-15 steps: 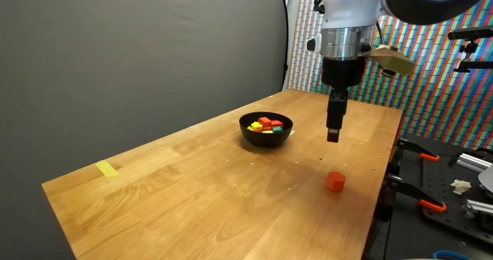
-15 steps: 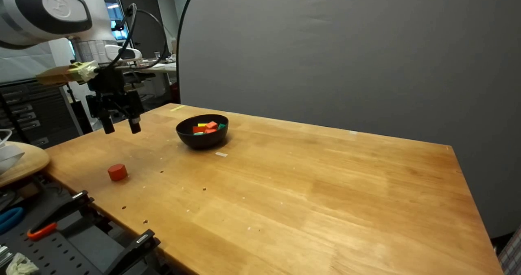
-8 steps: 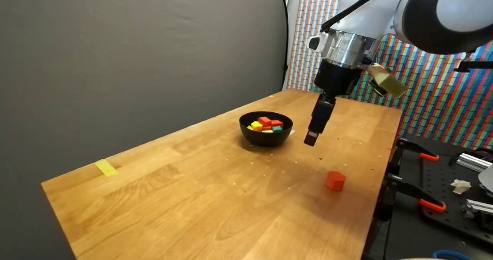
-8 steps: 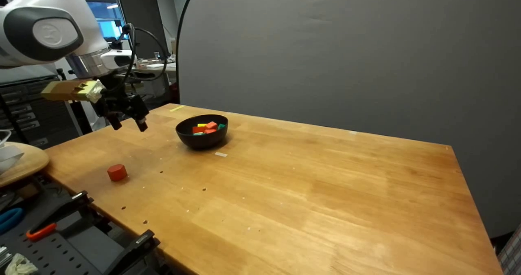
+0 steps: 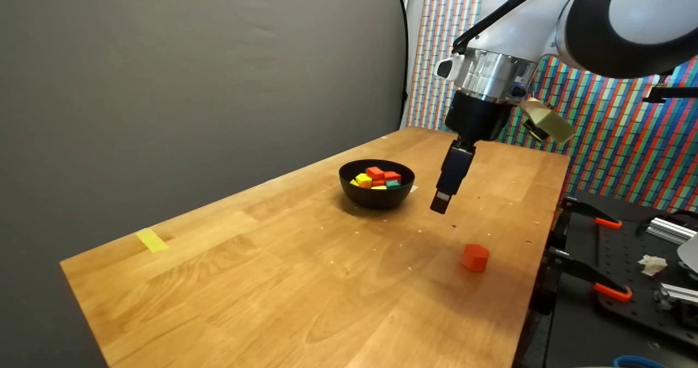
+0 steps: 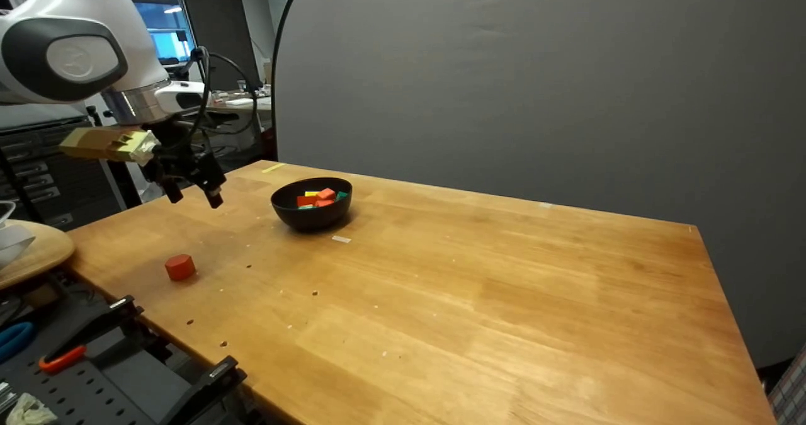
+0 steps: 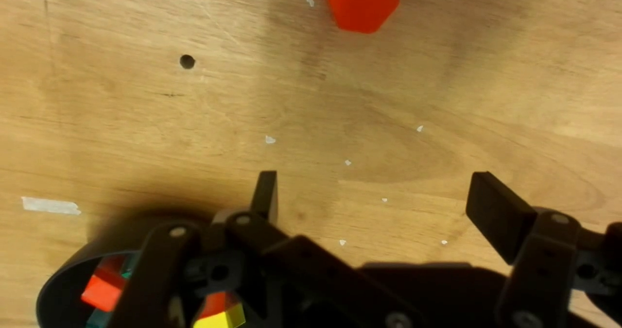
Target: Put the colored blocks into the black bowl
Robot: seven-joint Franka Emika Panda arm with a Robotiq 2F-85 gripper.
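A lone red block [image 5: 475,258] lies on the table in both exterior views; in the wrist view this red block [image 7: 363,2] is at the top edge, beyond the fingertips. The black bowl [image 5: 376,198] stands upright and holds several blocks, among them a red one [image 5: 375,173], a yellow one [image 5: 363,179] and a green one [image 5: 392,184]. My gripper [image 5: 440,203] hangs tilted above the table, between bowl and lone block. Its jaws stand wide open with only tabletop seen between them in the wrist view [image 7: 375,182]. My left-hand finger there partly hides the bowl [image 7: 60,289].
A yellow tape strip [image 5: 151,240] sticks near a table corner, and a white tape piece [image 6: 341,239] lies beside the bowl. Black clamps with orange tips [image 5: 613,290] grip the table's edge. A round wooden board [image 6: 38,249] adjoins the table. A grey backdrop [image 6: 535,97] rises behind.
My gripper has tilted from near vertical, its fingertips swinging leftward in an exterior view toward the bowl's side, then dropping slightly. The lone red block and the bowl stay in place.
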